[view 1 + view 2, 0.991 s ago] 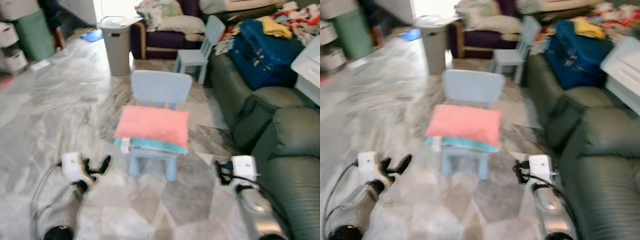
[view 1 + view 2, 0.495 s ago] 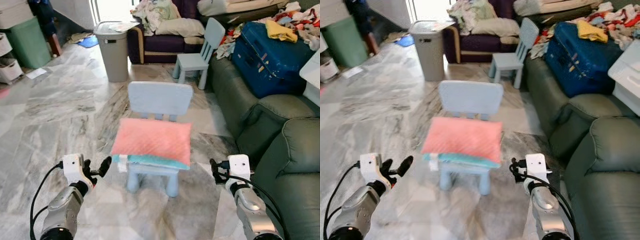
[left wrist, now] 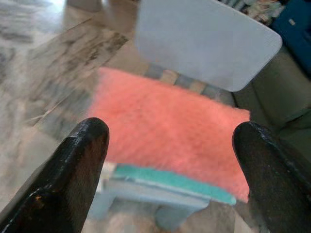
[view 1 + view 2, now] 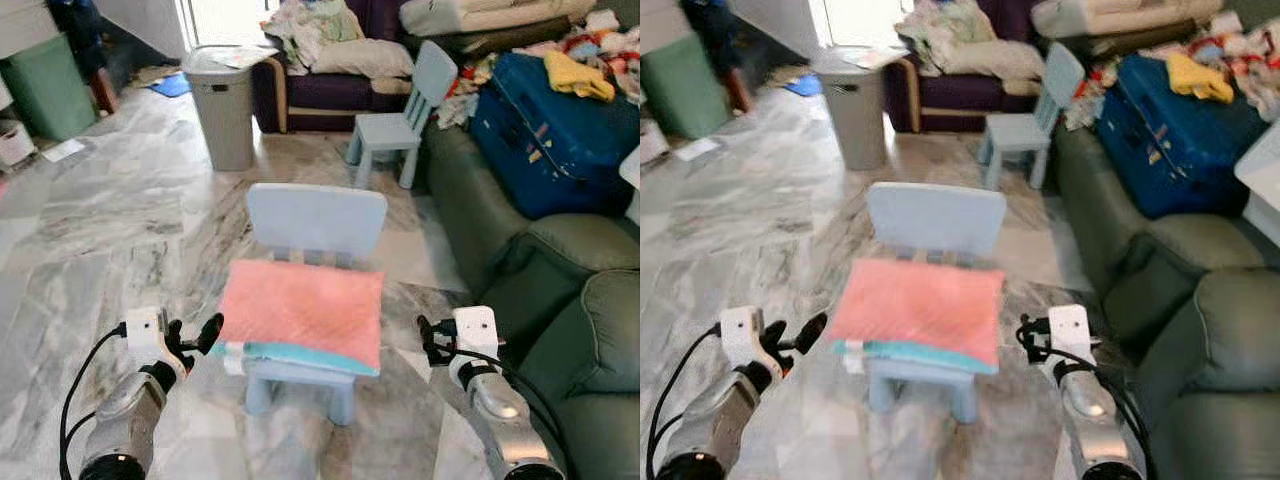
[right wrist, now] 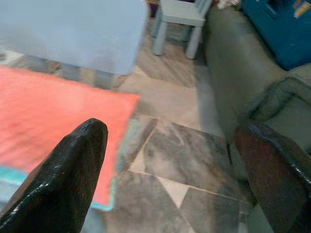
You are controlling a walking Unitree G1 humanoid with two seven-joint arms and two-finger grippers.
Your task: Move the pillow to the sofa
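1. Progress is at the approach stage, by my reading: the pink pillow [image 4: 302, 309] lies flat on the seat of a small light-blue chair [image 4: 316, 222], with its teal underside showing, and neither gripper touches it.
2. Left to do, as I judge it: close in on the pillow, grasp it, lift it off the chair, turn to the robot's right and set it on the green sofa [image 4: 560, 290].
3. Left gripper [image 4: 197, 338] is held forward and low, just off the pillow's near left corner; in its wrist view its 2 black fingers [image 3: 73, 170] stand spread wide, framing the pillow between them.
4. Right gripper [image 4: 430, 342] is held forward at about the same height, off the pillow's right edge, between chair and sofa. Its fingers [image 5: 68, 170] are also spread wide, with nothing between them but floor and the pillow's edge.
5. Both silver forearms reach forward roughly in parallel, either side of the chair.
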